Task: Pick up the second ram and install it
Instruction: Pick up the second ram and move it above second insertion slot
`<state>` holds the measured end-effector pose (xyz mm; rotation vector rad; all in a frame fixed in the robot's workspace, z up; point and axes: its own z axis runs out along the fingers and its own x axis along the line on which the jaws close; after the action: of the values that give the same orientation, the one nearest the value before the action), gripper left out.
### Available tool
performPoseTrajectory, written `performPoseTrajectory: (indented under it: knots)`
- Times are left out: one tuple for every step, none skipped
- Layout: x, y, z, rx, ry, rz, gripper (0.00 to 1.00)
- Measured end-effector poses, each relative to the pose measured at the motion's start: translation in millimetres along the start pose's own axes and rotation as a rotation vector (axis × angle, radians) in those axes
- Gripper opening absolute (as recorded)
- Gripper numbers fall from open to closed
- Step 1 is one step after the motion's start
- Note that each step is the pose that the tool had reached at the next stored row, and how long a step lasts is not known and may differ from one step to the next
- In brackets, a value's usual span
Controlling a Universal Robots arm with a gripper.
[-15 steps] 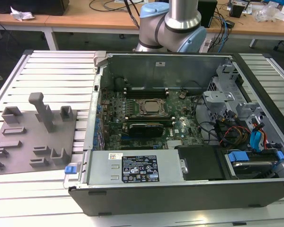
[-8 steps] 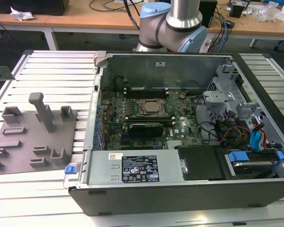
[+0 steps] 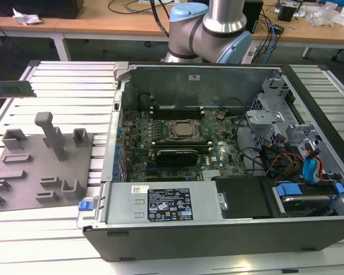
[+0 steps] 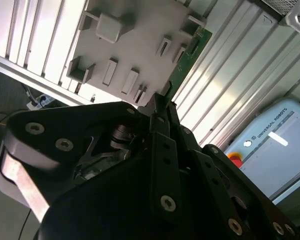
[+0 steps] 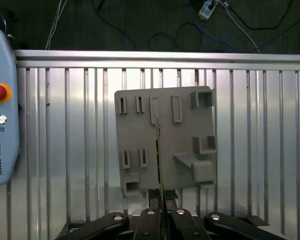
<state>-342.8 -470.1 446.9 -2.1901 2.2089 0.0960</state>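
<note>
In both wrist views my gripper (image 5: 160,194) (image 4: 162,100) is shut on the second ram. The second ram (image 5: 159,155) appears edge-on as a thin strip running out from the fingertips over the grey tray (image 5: 140,130). In the second wrist view it (image 4: 189,57) is a green strip past the tray (image 4: 135,45). In the exterior view the ram (image 3: 11,89) hangs level at the far left, above the slatted table and beyond the tray (image 3: 23,183). The open computer case (image 3: 218,229) holds the motherboard with long black slots (image 3: 178,109) beside the processor socket.
The tray carries upright blocks, the tallest (image 3: 50,133) near its middle. A light-blue teach pendant (image 5: 0,100) (image 4: 275,145) with a red button lies on the slats. The arm's base (image 3: 209,28) stands behind the case. Cables and drive bays (image 3: 298,166) fill the case's right side.
</note>
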Motion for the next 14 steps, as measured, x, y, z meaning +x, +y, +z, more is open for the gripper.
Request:
performPoseTrajectory:
  knots:
    - [0.0,-1.7,-0.1,0.0,0.0001,0.0,0.14]
    - [0.0,-4.6,0.0,0.0001,-0.0001,0.0,0.14]
    - [-0.1,-7.5,-0.1,0.0,0.0,0.0,0.14]
    - [-0.1,-9.5,-0.2,-0.0001,0.0001,0.0,0.14]
    - [-0.1,-11.3,-0.2,0.0,0.0,0.0,0.14]
    - [-0.1,-12.5,-0.2,0.0,0.0001,0.0,0.14]
    - [-0.1,-14.2,-0.2,0.0,0.0001,0.0,0.14]
    - [-0.1,-15.5,-0.3,0.0,0.0,0.0,0.14]
    - [-0.1,-16.8,-0.3,0.0,0.0001,0.0,0.14]
    - [-0.1,-18.3,-0.3,0.0,0.0,0.0,0.14]
    - [-0.2,-19.6,-0.3,0.0,0.0001,0.0,0.14]
    - [-0.2,-23.1,-0.4,0.0,0.0,0.0,0.14]
    - [-0.2,-25.6,-0.4,0.0,0.0,0.0,0.14]
    - [-0.2,-27.4,-0.4,0.0,0.0,0.0,0.14]
